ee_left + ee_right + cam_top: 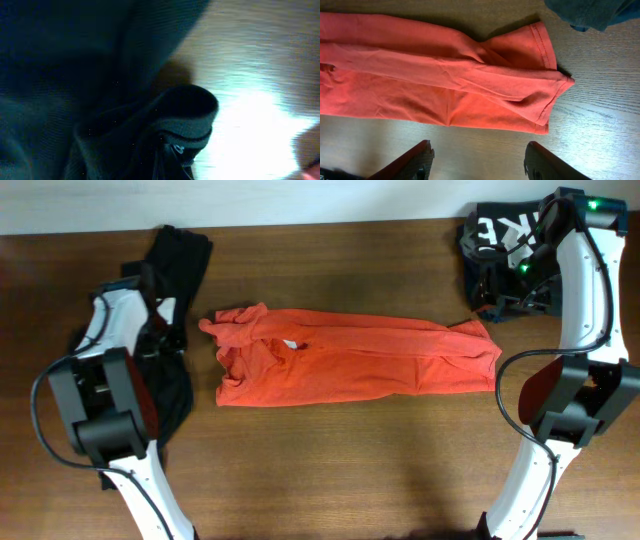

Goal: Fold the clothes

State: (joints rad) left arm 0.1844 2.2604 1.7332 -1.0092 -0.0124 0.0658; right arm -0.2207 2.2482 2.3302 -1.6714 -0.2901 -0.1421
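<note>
The orange-red T-shirt lies in the middle of the table as a long band, with its collar end to the left. Its hemmed right end fills the right wrist view. My right gripper hangs open just off that end, over bare wood, with nothing between its fingers. A long black garment lies at the left edge under my left arm. My left gripper is down in it and shut. In the left wrist view a bunched black cuff is gathered at the jaws, and the fingers themselves are lost in the dark cloth.
A second black garment with white lettering is heaped at the back right corner, close to my right arm. Its edge shows at the top of the right wrist view. Bare brown wood runs along the front.
</note>
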